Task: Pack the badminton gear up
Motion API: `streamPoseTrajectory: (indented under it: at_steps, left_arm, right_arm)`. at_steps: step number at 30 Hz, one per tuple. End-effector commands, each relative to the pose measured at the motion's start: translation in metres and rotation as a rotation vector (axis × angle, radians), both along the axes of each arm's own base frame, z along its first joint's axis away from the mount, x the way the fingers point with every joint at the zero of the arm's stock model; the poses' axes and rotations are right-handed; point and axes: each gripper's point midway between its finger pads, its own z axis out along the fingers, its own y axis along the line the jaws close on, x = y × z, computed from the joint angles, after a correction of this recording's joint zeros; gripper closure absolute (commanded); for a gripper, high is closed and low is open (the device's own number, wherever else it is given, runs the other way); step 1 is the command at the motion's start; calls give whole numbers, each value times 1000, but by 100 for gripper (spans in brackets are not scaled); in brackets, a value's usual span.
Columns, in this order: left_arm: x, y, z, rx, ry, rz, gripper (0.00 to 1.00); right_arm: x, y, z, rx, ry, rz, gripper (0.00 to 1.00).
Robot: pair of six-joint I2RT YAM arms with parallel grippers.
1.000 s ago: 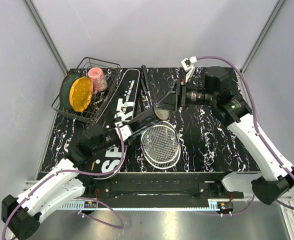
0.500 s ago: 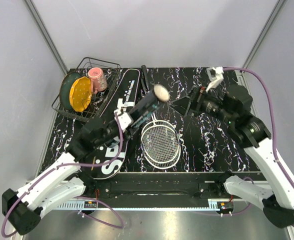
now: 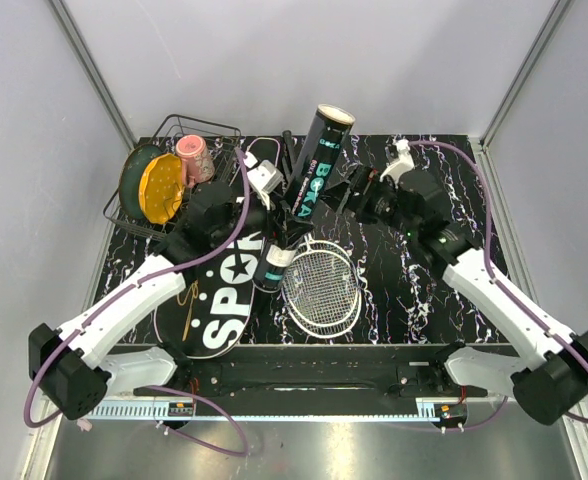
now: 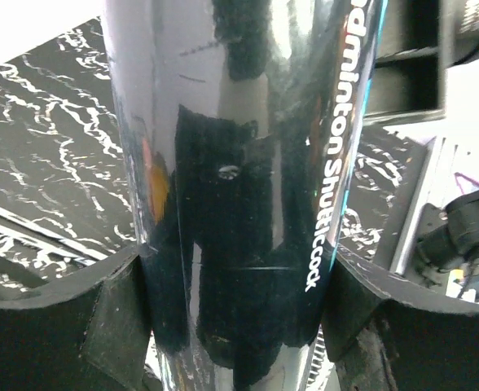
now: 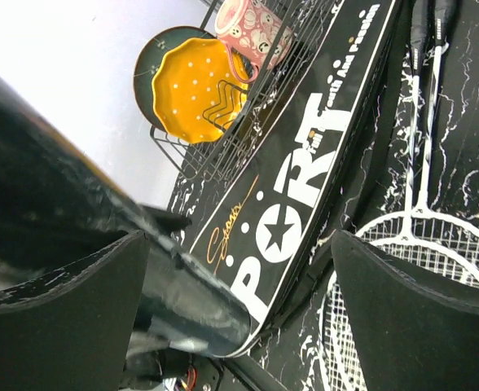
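Observation:
My left gripper (image 3: 280, 222) is shut on the long black tube (image 3: 309, 175), lettered "BOKA". It holds the tube tilted, upper end toward the back, over the bag and rackets. In the left wrist view the tube (image 4: 239, 163) fills the gap between the fingers (image 4: 101, 326). My right gripper (image 3: 356, 188) is open and empty, just right of the tube's upper part. In the right wrist view the tube (image 5: 101, 236) crosses by the left finger. The black "SPORT" bag (image 3: 219, 295) lies flat at left. Two white-strung rackets (image 3: 321, 285) lie beside it. No shuttlecock shows.
A wire basket (image 3: 206, 130) at the back left holds yellow and green plates (image 3: 160, 188) and a pink cup (image 3: 194, 157). It also shows in the right wrist view (image 5: 223, 122). The black marbled table (image 3: 424, 290) ends at grey walls behind and at both sides.
My left arm has swung the tube from lying low over the bag to a steep tilt, gripper now farther back. My right gripper pulled away to the right, then came back beside the tube's upper part.

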Motion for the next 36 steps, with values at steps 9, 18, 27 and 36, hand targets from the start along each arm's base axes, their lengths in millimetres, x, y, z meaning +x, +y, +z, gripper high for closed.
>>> streamPoseTrajectory:
  at_steps: [9,18,27,36]
  left_arm:
    - [4,-12,43,-188,54,-45,100]
    - [16,-7,23,-224,143,-39,99]
    - [24,-2,9,-198,178,13,95]
    - [38,2,-7,-180,252,43,92]
  right_arm:
    - [10,-11,37,100,-184,-150,3]
    - [8,32,65,112,-252,66,0]
    - [30,69,50,147,-154,141,33]
    - [29,85,30,172,-111,196,31]
